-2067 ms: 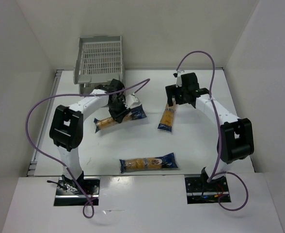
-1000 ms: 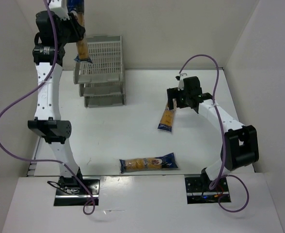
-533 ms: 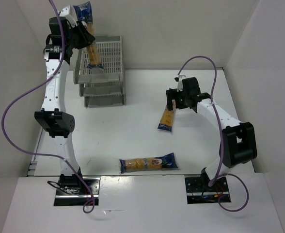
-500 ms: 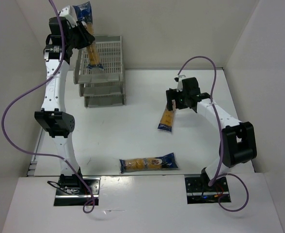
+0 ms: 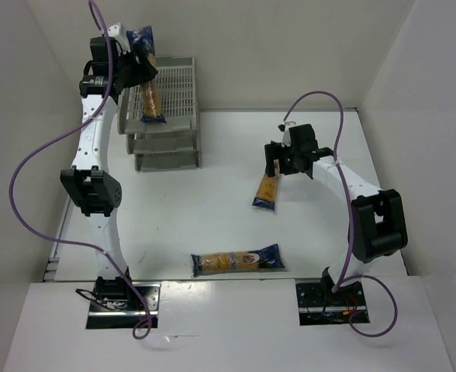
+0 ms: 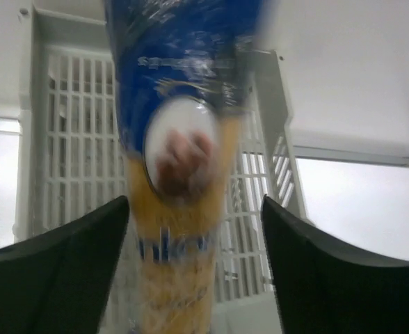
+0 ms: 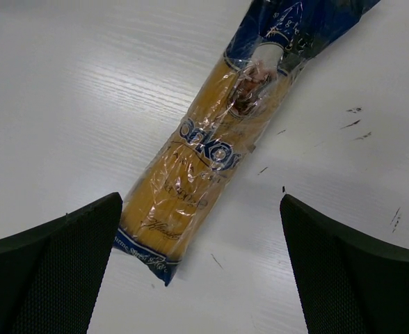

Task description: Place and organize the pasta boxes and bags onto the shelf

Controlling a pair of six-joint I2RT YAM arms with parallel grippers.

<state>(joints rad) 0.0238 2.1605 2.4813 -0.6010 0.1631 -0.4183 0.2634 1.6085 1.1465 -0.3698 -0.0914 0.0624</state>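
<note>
The grey three-tier shelf stands at the back left. One pasta packet slants down onto its top tier, with the blue upper end by my raised left gripper. In the left wrist view that packet is blurred between wide-apart fingers, and a clear gap shows on its right side. My left gripper is open over the top tray. My right gripper hangs open just above a second packet on the table, seen also in the right wrist view. A third packet lies near the front.
White walls close in the table on the left, back and right. The shelf's lower two tiers jut forward below the top one. Purple cables loop off both arms.
My left arm lifted its packet up from the table onto the top tier, and its jaws have spread wide. The right arm has barely shifted over its packet.
</note>
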